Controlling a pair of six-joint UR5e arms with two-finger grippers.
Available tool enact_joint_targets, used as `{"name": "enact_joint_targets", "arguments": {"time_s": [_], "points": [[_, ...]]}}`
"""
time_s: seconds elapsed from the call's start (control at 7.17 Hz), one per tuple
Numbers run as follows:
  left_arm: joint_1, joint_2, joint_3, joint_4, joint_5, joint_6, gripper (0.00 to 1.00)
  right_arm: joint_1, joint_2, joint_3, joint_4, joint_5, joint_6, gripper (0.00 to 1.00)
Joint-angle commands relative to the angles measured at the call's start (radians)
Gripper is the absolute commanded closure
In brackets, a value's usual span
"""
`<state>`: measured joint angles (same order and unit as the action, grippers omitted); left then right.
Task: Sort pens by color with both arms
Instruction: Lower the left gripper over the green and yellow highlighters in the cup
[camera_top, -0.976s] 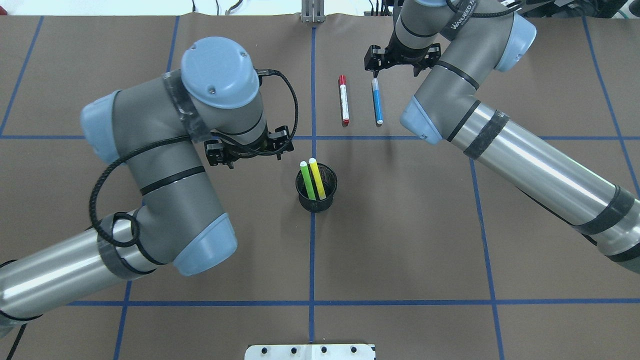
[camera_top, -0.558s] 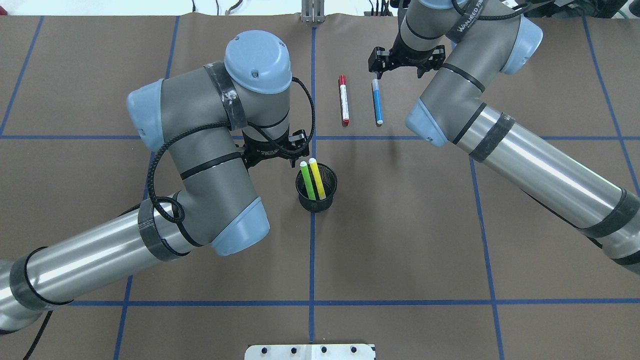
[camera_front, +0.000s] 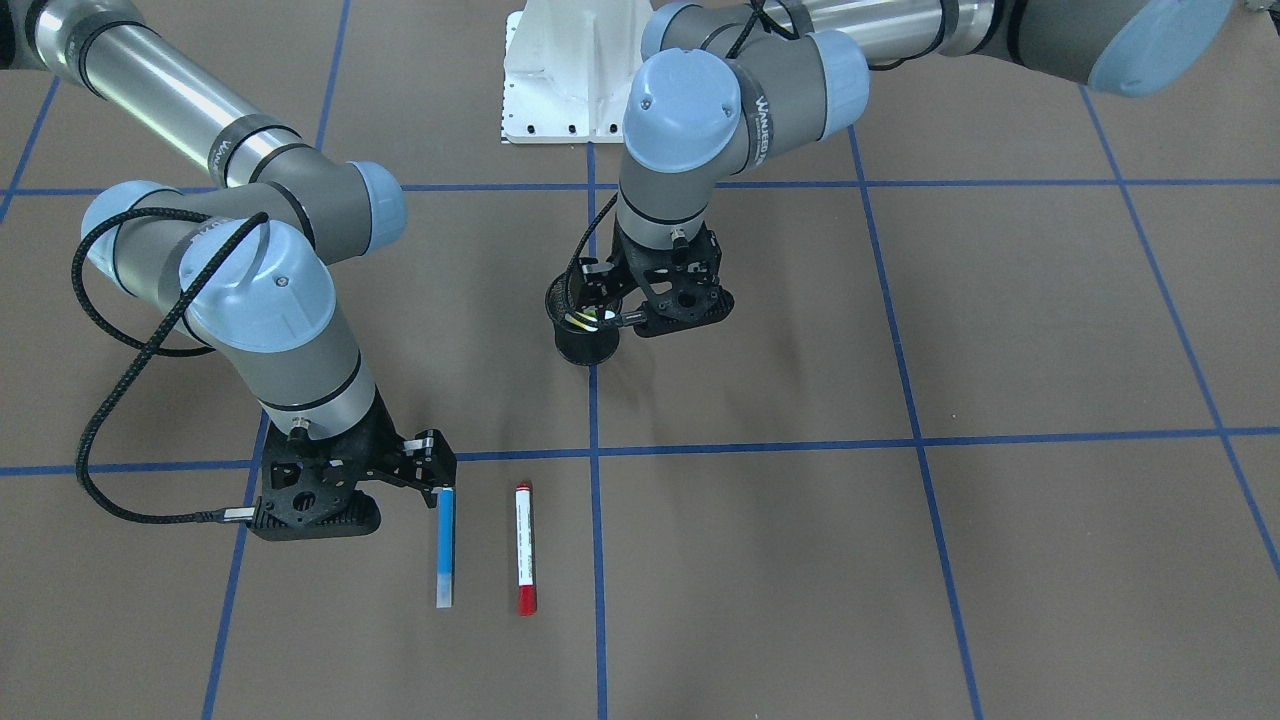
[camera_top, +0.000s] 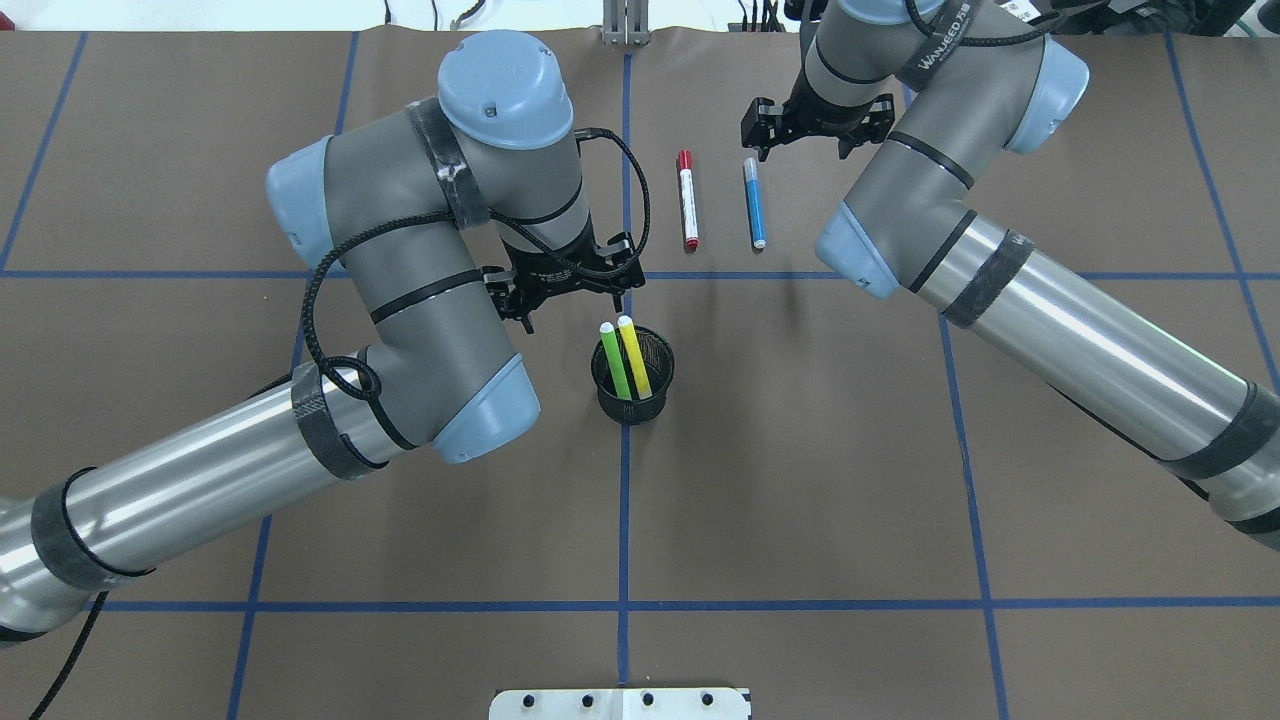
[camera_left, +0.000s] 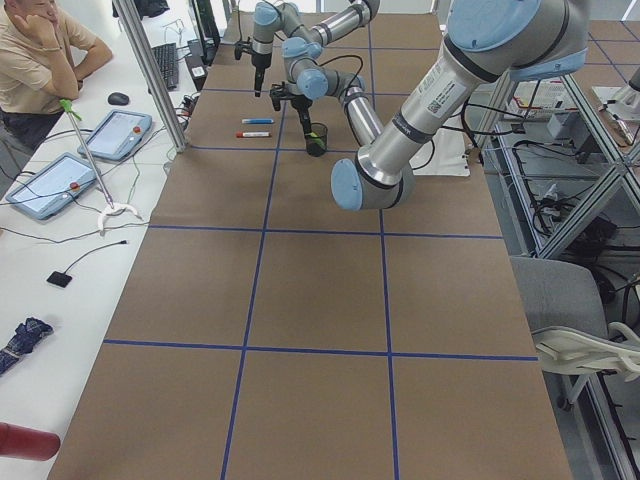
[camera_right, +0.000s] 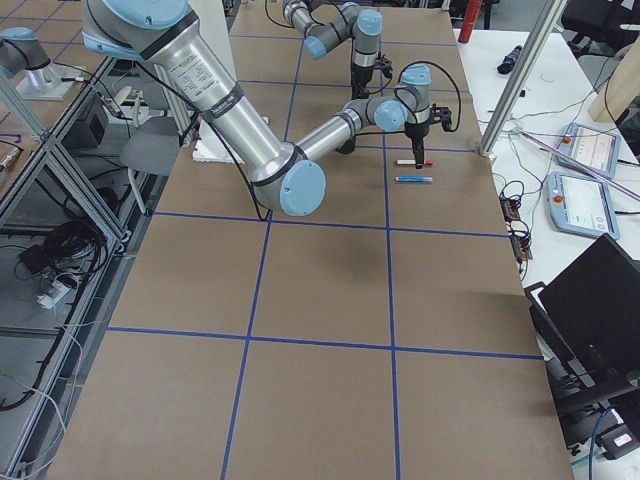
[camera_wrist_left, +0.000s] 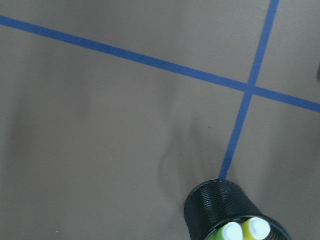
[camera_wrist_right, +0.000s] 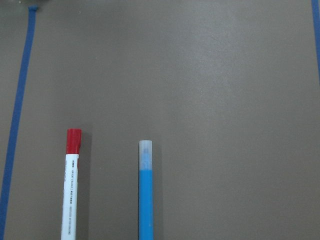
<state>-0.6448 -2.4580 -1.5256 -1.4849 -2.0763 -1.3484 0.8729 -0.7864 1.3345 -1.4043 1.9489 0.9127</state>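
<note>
Roughly half is judged done: the red-capped white pen (camera_top: 688, 205) and blue marker pen (camera_top: 755, 205) are laid apart on the brown worktop (camera_top: 800, 450). The green pen (camera_top: 613, 358) and yellow pen (camera_top: 634, 355) are stood in the black mesh cup (camera_top: 668, 362). Nothing is held by the left gripper (camera_top: 565, 288) or the right gripper (camera_top: 812, 125); both are set wide open.

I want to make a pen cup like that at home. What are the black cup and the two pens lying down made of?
The cup looks like black wire mesh, probably metal with a dull finish: tiny holes show all over its wall. The blue pen looks like smooth plastic with a see-through cap. The red pen seems to be white plastic with small print and a red cap.
</note>
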Motion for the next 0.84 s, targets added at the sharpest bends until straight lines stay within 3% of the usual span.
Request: {"name": "enact_joint_targets", "arguments": {"time_s": [0.0, 0.28, 0.56, 0.7], "points": [[0.004, 0.001, 0.015, -0.046, 0.004, 0.002, 0.21, -0.002, -0.001, 0.0, 0.002, -0.001, 0.0, 0.01], [0.004, -0.002, 0.008, -0.049, 0.005, 0.009, 0.44, -0.003, 0.001, 0.0, 0.002, -0.002, 0.0, 0.01], [0.004, -0.004, 0.01, -0.06, 0.004, 0.011, 0.54, -0.003, 0.001, 0.0, 0.002, -0.004, 0.0, 0.01], [0.004, -0.004, 0.015, -0.061, 0.005, 0.011, 0.54, -0.003, -0.001, -0.002, 0.002, -0.005, 0.0, 0.01]]}}
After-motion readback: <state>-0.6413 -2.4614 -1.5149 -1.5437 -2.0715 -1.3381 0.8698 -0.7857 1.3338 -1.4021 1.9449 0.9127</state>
